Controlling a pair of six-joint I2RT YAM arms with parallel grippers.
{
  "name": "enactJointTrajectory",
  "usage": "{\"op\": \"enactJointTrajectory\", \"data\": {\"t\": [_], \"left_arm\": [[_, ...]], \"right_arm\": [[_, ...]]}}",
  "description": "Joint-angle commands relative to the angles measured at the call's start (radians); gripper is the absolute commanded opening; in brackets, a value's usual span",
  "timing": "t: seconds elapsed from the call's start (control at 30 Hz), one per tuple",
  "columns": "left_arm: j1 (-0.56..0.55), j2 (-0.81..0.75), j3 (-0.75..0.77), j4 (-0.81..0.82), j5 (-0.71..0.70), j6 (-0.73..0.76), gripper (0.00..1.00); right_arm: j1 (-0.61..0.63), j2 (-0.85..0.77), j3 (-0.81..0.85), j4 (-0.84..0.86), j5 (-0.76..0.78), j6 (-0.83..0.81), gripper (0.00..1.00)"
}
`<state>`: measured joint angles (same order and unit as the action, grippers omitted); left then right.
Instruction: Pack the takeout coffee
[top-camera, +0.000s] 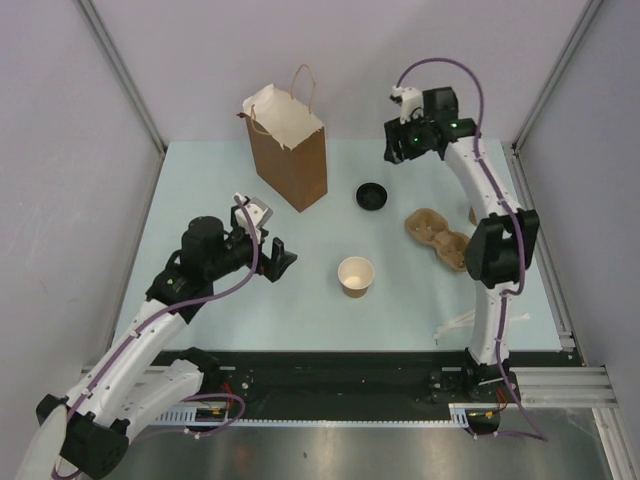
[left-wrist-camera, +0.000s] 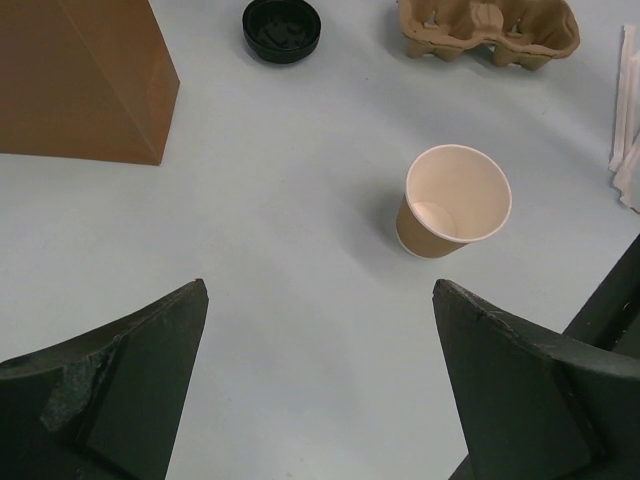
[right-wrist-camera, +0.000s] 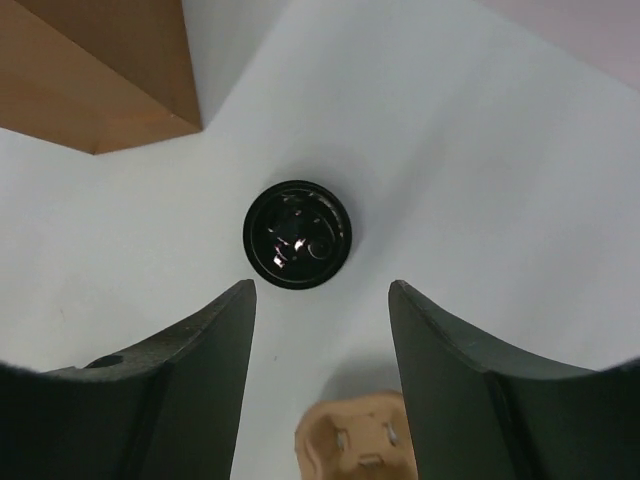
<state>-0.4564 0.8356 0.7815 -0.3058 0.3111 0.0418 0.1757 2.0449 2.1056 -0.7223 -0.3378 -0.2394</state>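
The tan paper cup (top-camera: 356, 276) stands upright and open near the table's middle, cream inside; it also shows in the left wrist view (left-wrist-camera: 452, 202). Its black lid (top-camera: 371, 196) lies apart on the table, upside down, and shows in the right wrist view (right-wrist-camera: 297, 234). My left gripper (top-camera: 268, 240) is open and empty, left of the cup; in its own view (left-wrist-camera: 320, 300) the cup lies ahead and to the right. My right gripper (top-camera: 398, 148) is open and empty, raised above the lid at the back; in its own view (right-wrist-camera: 320, 290) the lid lies just beyond its fingertips.
A tall brown paper bag (top-camera: 288, 145) with twine handles stands open at the back, left of the lid. A brown pulp two-cup carrier (top-camera: 437, 234) lies right of the cup. White wrapped sticks (top-camera: 455, 325) lie near the right arm's base.
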Motion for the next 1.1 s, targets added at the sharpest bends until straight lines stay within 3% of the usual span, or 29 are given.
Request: {"op": "enactJointTrajectory", "data": {"t": [0.0, 0.27, 0.6, 1.07], "left_arm": [[0.01, 0.0, 0.002, 0.007, 0.017, -0.016, 1.0], [0.01, 0.034, -0.005, 0.03, 0.042, -0.019, 1.0], [0.01, 0.066, -0.004, 0.051, 0.052, -0.023, 1.0], [0.01, 0.066, -0.018, 0.054, 0.046, -0.022, 1.0]], "right_arm": [[0.024, 0.15, 0.062, -0.023, 0.052, -0.006, 0.59], [0.057, 0.345, 0.165, 0.003, 0.105, 0.012, 0.55], [0.059, 0.422, 0.2, 0.029, 0.125, 0.015, 0.38], [0.067, 0.454, 0.192, 0.017, 0.095, 0.015, 0.38]]}}
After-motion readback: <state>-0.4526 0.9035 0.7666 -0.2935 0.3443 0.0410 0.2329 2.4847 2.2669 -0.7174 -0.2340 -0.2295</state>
